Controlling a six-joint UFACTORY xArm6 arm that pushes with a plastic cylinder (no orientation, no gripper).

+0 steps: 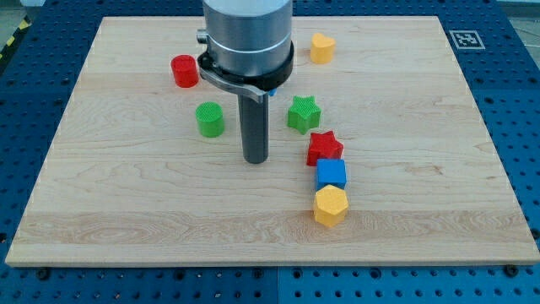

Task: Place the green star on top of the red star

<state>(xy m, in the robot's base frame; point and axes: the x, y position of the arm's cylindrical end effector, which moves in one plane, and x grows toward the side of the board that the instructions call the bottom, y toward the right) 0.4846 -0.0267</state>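
Green star (303, 113) sits a little above board centre, flat on the wooden board (126, 211). Red star (325, 148) lies at its 5 o'clock, just beside it; whether their points touch I cannot tell.

My tip (256, 160) is down on the board at the green star's 8 o'clock, near but apart from it, and at the red star's 9 o'clock. It is a plain rod: nothing held, no block in contact.

Blue cube (332, 174) is at the red star's 6 o'clock, touching it; yellow hexagonal block (331, 205) directly below that, touching.

Green cylinder (210, 119) is at my tip's 10 o'clock. Red cylinder (185, 71) is at 11 o'clock, further out. A second yellow block (322, 48) sits at the green star's 12 o'clock, well apart.
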